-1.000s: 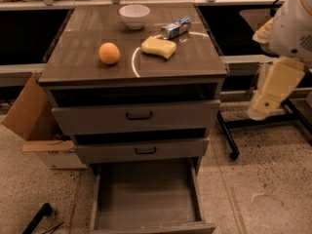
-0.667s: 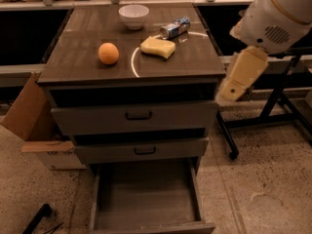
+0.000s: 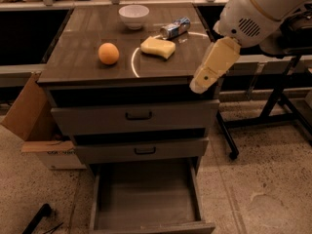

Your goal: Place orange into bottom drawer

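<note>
One small round orange [image 3: 108, 53] sits on the grey-brown table [image 3: 83, 43] with one yellow sponge [image 3: 158, 47], one white bowl [image 3: 134, 15] and one can [image 3: 175, 28], the deep bottom drawer [image 3: 146, 199] of three hangs open, and the cream gripper [image 3: 201, 84] hovers at the right front corner, open or closed I cannot tell.

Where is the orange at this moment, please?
In the camera view the orange sits on the cabinet top, left of the yellow sponge; the gripper hangs by its front right corner.

Orange [image 3: 108, 53] on cabinet [image 3: 83, 38]; gripper [image 3: 201, 83] by right front corner.
</note>
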Robot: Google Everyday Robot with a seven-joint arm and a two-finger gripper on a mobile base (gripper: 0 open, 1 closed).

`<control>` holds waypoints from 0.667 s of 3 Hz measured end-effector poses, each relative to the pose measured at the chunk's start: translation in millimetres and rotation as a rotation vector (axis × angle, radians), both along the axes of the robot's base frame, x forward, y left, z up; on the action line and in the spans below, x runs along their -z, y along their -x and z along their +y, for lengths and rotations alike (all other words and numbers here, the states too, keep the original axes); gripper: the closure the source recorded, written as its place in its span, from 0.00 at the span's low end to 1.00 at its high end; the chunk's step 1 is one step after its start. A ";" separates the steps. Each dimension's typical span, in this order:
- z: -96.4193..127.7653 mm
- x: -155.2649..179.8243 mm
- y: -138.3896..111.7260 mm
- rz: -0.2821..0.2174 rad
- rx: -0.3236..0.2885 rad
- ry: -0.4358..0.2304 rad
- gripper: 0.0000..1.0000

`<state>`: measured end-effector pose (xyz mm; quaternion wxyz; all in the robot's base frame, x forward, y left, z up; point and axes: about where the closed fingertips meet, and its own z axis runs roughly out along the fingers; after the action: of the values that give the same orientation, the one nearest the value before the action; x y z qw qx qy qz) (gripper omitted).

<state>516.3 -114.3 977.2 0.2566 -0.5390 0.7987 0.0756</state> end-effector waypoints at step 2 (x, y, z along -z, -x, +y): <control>30.7 18.5 -11.8 -0.005 0.014 -0.028 0.00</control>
<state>528.1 -83.6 958.7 0.2665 -0.5300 0.8007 0.0837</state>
